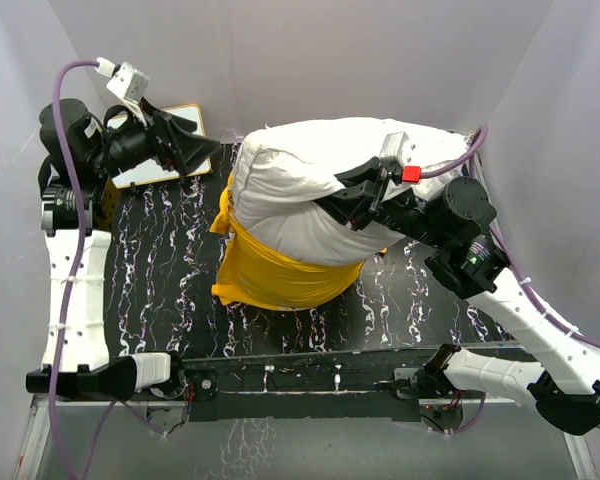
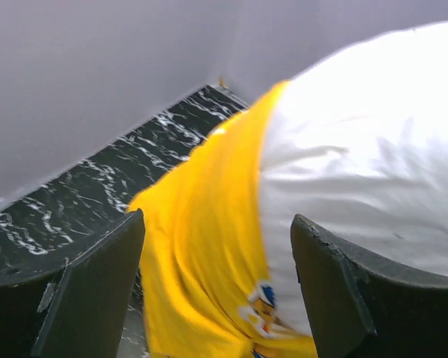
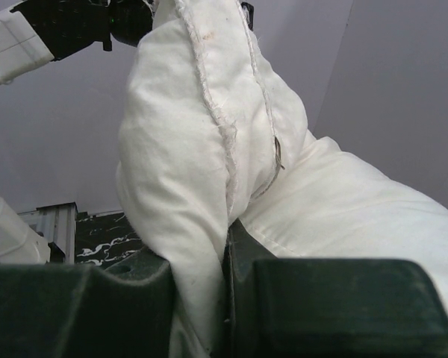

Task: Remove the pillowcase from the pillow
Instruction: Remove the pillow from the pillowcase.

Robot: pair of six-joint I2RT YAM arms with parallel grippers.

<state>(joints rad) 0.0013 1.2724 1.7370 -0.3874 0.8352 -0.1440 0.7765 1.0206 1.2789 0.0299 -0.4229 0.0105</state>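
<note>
Pale grey walls (image 1: 330, 50) close in a black, white-veined table (image 1: 170, 270), and the work sits toward its far middle. Starting at the right gripper (image 1: 365, 195), its jaws are pressed together on a fold of the pillow (image 1: 300, 170); the right wrist view shows the stitched seam of the white stuffing pinched between the two dark fingers (image 3: 119, 306), with the bulk rising above them. That grip seems to hold the bare end of the pillow up near the far edge of the table. From there the pillow's long axis runs back toward the near edge, leaning a little to the left, and its lower end sits inside the pillowcase (image 1: 275, 270), bunched in yellow folds around it and resting on the table about midway between the far and near edges. The left gripper (image 1: 195, 150) hovers near the far-left corner, over a white-faced board (image 1: 150, 176), its jaws spread wide and empty. In the left wrist view the yellow fabric (image 2: 201, 253) fills the gap between the fingers, apart from both, the white pillow to its right. So the case lies to the right of the open left jaws and somewhat nearer the near edge, and the left arm is the closer one to its rim. The coming move probably depends on the left gripper reaching that rim and drawing it along the pillow's axis, away from the right gripper's hold.
</note>
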